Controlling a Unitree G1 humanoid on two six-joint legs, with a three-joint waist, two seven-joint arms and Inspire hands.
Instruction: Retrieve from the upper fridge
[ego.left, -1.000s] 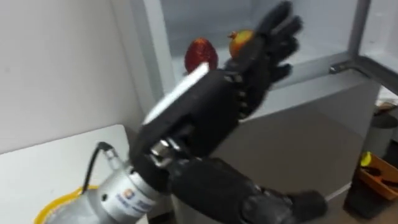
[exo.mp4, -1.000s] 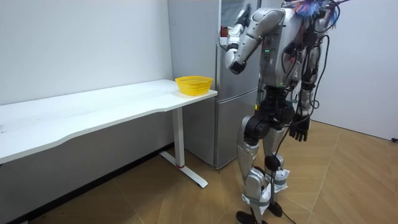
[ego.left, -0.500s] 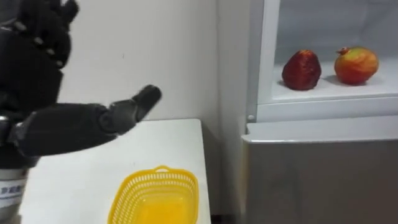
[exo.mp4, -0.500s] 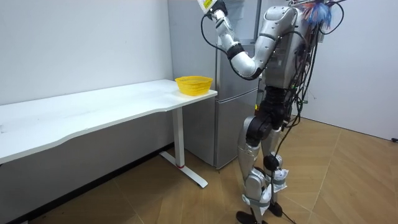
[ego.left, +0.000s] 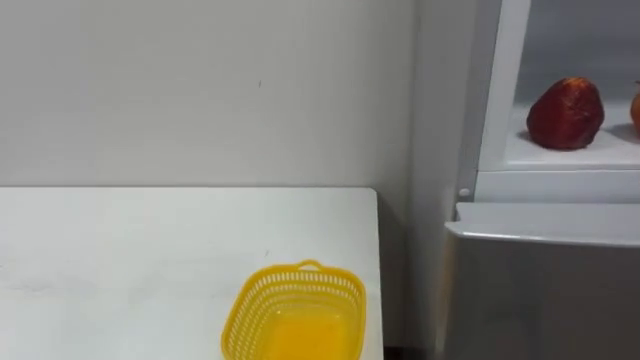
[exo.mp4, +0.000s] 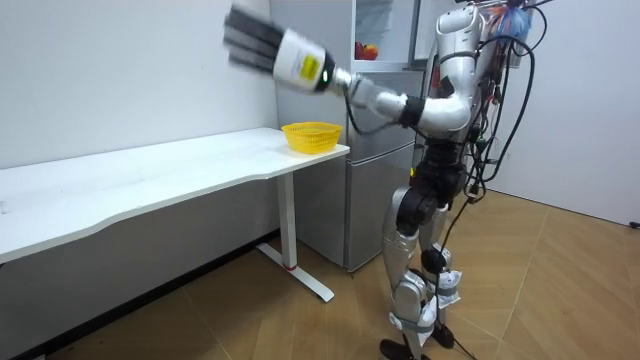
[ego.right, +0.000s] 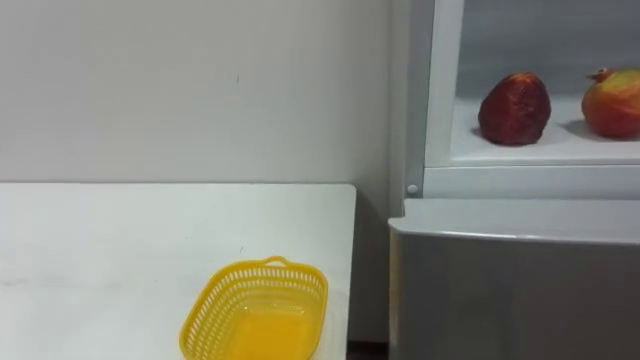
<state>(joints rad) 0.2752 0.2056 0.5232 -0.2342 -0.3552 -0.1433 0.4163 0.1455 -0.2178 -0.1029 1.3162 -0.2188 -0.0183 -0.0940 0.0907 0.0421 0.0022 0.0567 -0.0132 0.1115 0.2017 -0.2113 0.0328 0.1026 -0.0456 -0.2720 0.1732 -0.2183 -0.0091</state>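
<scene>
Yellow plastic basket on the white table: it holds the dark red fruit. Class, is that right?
No. The yellow plastic basket on the white table is empty; the right eye view shows the dark red fruit on the fridge shelf.

Basket (ego.right: 262, 265) yellow, mesh-patterned. Surface (ego.right: 120, 240) white. Fridge (ego.right: 510, 290) grey. Left fruit (ego.right: 514, 108) dark red; right fruit (ego.right: 612, 104) red blending yellow. My left fingers (exo.mp4: 245, 40) black.

No text, number or sign can be read. The yellow label (exo.mp4: 303, 65) on the wrist of the robot's raised arm carries a small dark mark, too small to make out. The fridge (ego.right: 510, 260) front is plain grey.
</scene>
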